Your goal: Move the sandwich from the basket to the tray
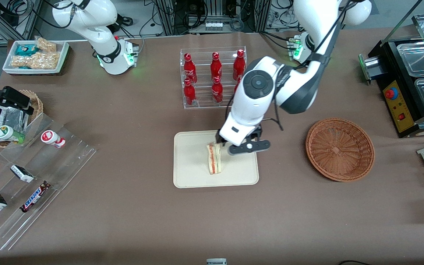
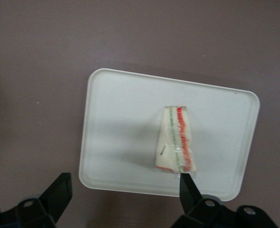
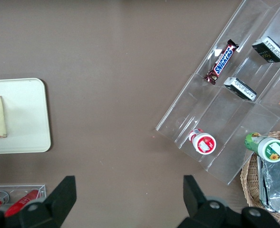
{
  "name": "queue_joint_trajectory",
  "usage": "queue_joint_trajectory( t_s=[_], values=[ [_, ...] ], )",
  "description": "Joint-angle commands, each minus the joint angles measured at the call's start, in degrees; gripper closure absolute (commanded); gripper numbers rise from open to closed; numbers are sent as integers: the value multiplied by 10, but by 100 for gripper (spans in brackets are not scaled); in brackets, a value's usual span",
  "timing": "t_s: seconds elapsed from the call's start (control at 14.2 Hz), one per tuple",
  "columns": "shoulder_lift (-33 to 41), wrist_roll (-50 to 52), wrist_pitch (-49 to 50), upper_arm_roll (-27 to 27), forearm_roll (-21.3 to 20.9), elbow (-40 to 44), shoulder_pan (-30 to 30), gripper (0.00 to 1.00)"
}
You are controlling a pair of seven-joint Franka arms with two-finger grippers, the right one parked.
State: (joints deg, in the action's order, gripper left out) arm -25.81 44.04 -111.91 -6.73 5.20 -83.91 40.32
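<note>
- "SNICKERS" on the brown candy bar (image 1: 34, 198) lying in the clear step rack (image 1: 42, 176) toward the parked arm's end of the table; the same word reads on the wrapper in the right wrist view (image 3: 222, 61).
- White Coca-Cola script on the red bottles (image 1: 189, 68) standing in the clear bottle rack (image 1: 214, 77), only partly legible.
- Small black-and-white packets (image 1: 22, 173) in the step rack carry print too small to read.
- Green-capped bottle (image 3: 267, 147) has a flower-like mark on its lid, no readable words.
- Yellow control panel (image 1: 398, 106) on the black machine: markings not readable.
- The gripper (image 1: 230, 146) hangs over the tray (image 1: 191, 165); no lettering on either.
</note>
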Motion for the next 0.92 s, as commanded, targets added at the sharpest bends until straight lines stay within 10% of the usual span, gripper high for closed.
queue_joint_trajectory(
  t_s=[0.0, 0.85],
  values=[
    [32, -31, 9, -43, -5, -52, 2, 0],
    [235, -280, 115, -241, -7, -153, 3, 0]
  ],
)
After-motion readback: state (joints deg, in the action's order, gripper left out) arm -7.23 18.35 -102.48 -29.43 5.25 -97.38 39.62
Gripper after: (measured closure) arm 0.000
